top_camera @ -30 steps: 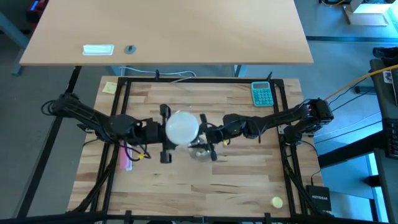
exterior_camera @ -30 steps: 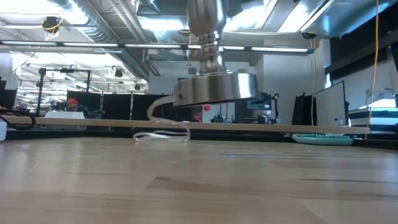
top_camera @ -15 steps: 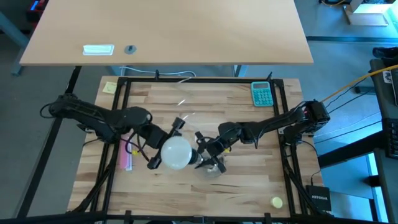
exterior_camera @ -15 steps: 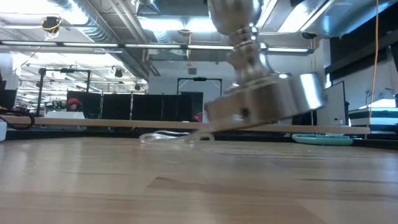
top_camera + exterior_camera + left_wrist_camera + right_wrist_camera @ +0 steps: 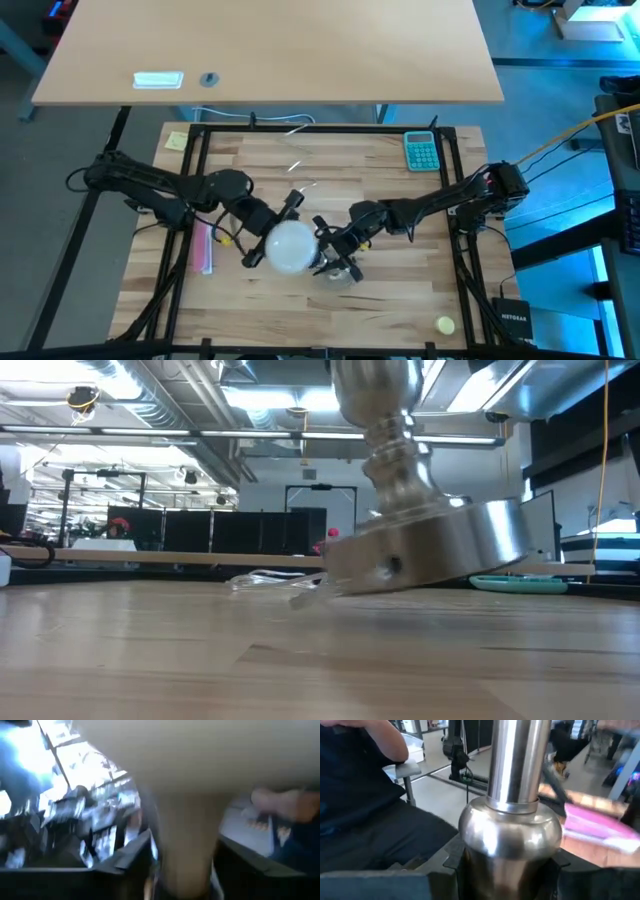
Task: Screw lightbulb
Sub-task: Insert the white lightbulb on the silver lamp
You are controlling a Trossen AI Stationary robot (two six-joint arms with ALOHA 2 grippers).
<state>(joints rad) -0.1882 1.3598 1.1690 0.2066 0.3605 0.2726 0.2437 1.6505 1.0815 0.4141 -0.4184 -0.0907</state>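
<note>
Left hand (image 5: 272, 238) loosens around the lightbulb (image 5: 288, 247) over the middle of the worktop (image 5: 400, 300), its two fingers opening either side of the white globe as we look down from above. Our right hand (image 5: 333, 255) sits just beside it, gripped around the stem of the silvery socket stand (image 5: 425, 545); the right wrist view shows the polished column and its bulging collar held between the dark fingers (image 5: 445, 865). From worktop height the stand's round base is tilted, one edge raised off the wood, so we judge that it is being carried by the right arm rather than resting flat. The left wrist view gives us only the pale neck of the bulb filling the frame, and the point where bulb meets socket is hidden under the globe from above, so we cannot tell whether the threads have caught.

We read this as the mating step: bulb and socket brought together, turning not yet confirmed. Next, we think, the screw base must line up square with the socket's mouth, the stand held steady, and the left hand close again and rotate without squeezing too hard. A green calculator (image 5: 421, 151) lies well apart at the far right.
</note>
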